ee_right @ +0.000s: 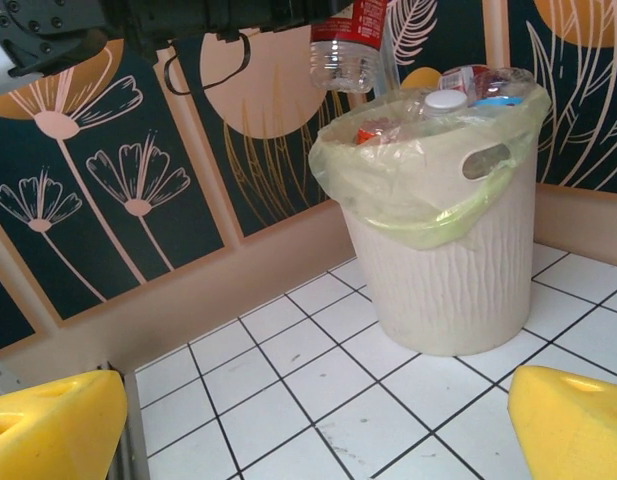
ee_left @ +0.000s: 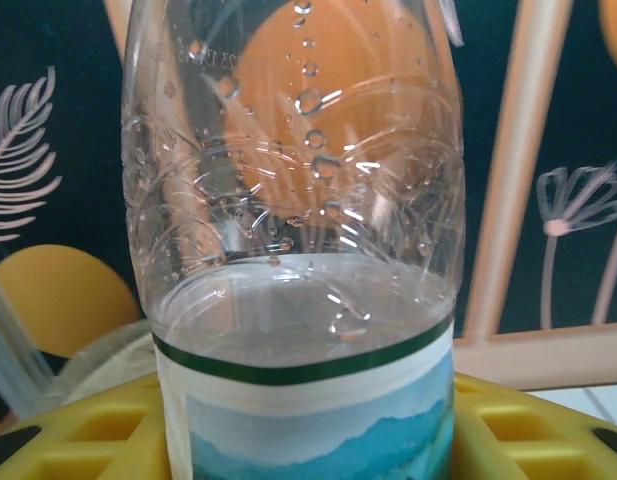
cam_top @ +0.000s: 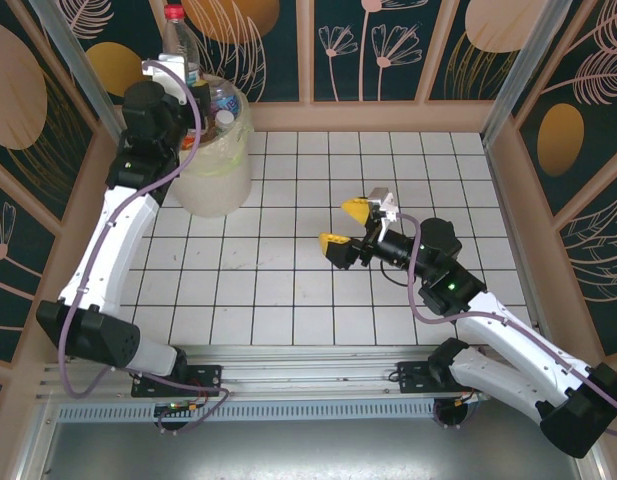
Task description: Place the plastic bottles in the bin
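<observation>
We think the job is almost done. Every plastic bottle we can see is either in the bin (cam_top: 216, 188) or right over it. The bin stands in the far left corner of the white tiles (cam_top: 288, 290), and it is piled up to the top of its yellow bag. The left claw (ee_left: 308, 430) is up over the bin with one clear bottle (ee_left: 288, 200) standing between its yellow fingers (ee_left: 78, 440). The fingers sit on both sides of the bottle and it hangs in the air, so we say the claw is gripping it. What is left, we think, is to let this bottle drop in. It may roll off, because the pile is so high. The right claw (cam_top: 344, 224) is wide open with nothing in it, and it hangs over the middle of the tiles, well away from the bin. Now we count. There is one bin. There is one bottle in a claw. In the bin we can pick out a white cap (ee_right: 446, 100), a blue label (ee_right: 498, 100) and some red labels, so about four bottles on top. More may be hidden under those, so we cannot count them all. There are two claws.
</observation>
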`<state>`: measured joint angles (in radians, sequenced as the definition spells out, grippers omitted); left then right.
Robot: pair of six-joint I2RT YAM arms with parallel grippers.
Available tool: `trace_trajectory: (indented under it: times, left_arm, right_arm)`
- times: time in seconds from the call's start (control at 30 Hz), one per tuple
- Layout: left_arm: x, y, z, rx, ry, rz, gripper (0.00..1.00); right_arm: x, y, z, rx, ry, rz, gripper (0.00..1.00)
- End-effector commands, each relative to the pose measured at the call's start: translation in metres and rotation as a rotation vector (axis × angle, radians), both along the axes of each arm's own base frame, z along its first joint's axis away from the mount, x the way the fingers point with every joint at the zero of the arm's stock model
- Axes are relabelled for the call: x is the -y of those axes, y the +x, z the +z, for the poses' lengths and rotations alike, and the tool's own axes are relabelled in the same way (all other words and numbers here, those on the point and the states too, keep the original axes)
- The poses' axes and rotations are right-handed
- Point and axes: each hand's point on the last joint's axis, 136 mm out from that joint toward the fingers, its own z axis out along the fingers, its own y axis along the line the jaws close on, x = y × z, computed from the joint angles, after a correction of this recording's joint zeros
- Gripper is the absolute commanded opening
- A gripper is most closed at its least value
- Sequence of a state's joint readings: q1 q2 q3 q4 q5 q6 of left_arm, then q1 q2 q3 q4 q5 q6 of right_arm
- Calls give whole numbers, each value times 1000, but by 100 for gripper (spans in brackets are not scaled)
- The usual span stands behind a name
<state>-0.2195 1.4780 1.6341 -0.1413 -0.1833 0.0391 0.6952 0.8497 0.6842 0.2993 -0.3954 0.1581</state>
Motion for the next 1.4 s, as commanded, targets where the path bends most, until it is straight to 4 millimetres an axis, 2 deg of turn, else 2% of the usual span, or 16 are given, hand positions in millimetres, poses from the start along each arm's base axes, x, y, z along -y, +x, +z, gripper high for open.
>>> trace_trajectory:
  times: [0.0, 0.17, 0.33, 0.47, 0.5, 0.53, 0.87, 1.37]
  left_arm:
    - [-31, 11, 15, 51, 61, 109, 52]
    - [-65, 32, 8, 57, 88, 197, 51]
    - [-90, 57, -13, 22, 110, 260, 50]
    - [-106, 71, -18, 14, 93, 275, 50]
    - [-109, 81, -32, -12, 96, 282, 50]
    - [-111, 86, -38, -25, 100, 284, 50]
    - [-119, 105, -79, -116, 81, 288, 54]
    - [-116, 108, -78, -139, 32, 280, 69]
  right_arm:
    - [5, 0, 21, 52, 37, -21, 98]
    - [5, 1, 17, 33, 33, -24, 98]
    - [5, 2, 13, 14, 25, -26, 98]
    - [5, 1, 10, 1, 23, -25, 98]
    - [5, 1, 8, -2, 22, -26, 98]
    - [5, 1, 8, -5, 22, -25, 98]
    - [5, 3, -1, -28, 17, -33, 98]
    - [6, 3, -7, -44, 6, -36, 98]
